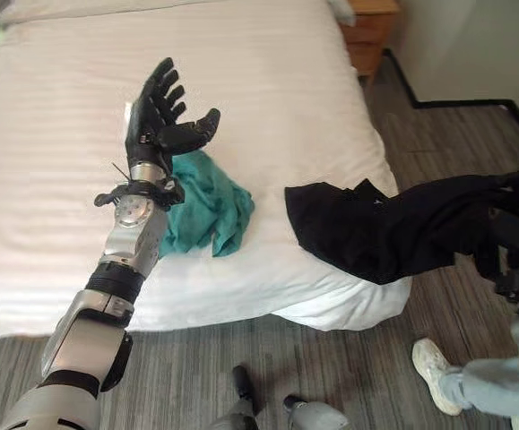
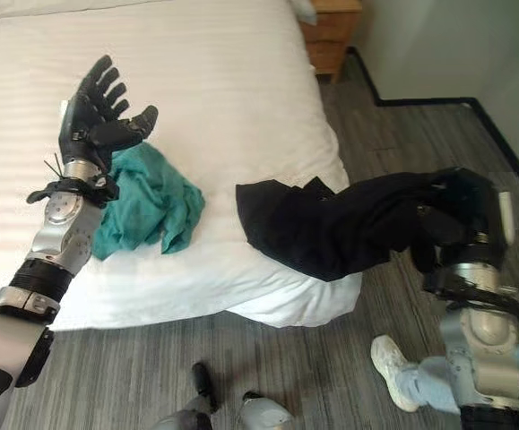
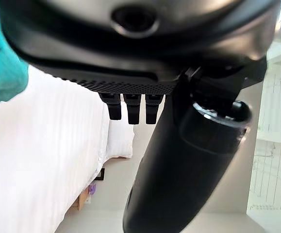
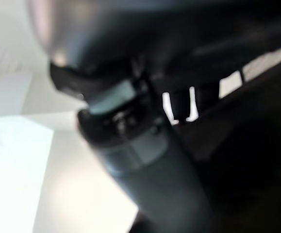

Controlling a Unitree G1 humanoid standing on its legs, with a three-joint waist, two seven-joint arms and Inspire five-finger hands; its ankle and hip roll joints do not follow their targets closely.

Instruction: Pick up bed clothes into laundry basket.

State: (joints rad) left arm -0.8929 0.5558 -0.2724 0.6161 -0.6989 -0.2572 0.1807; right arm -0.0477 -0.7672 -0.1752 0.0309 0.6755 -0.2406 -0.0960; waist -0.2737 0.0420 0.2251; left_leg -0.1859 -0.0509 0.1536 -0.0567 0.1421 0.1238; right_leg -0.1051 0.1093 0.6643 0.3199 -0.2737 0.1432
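A black garment (image 2: 331, 226) stretches from the bed's near right corner out over the floor, its far end bunched in my right hand (image 2: 461, 224), whose fingers are curled round the cloth beside the bed. A teal garment (image 1: 207, 208) lies crumpled on the white bed (image 1: 268, 81) near its front edge. My left hand (image 1: 156, 112) is raised above the bed just left of the teal garment, fingers straight and spread, holding nothing. In the left wrist view the teal cloth (image 3: 2, 63) shows at one edge past the left hand (image 3: 130, 109).
A wooden nightstand (image 1: 371, 31) stands at the bed's far right corner. Grey plank floor (image 1: 456, 134) runs along the bed's right side and front. A person's white shoe (image 1: 434, 372) and pale trouser leg stand on the floor near my right arm.
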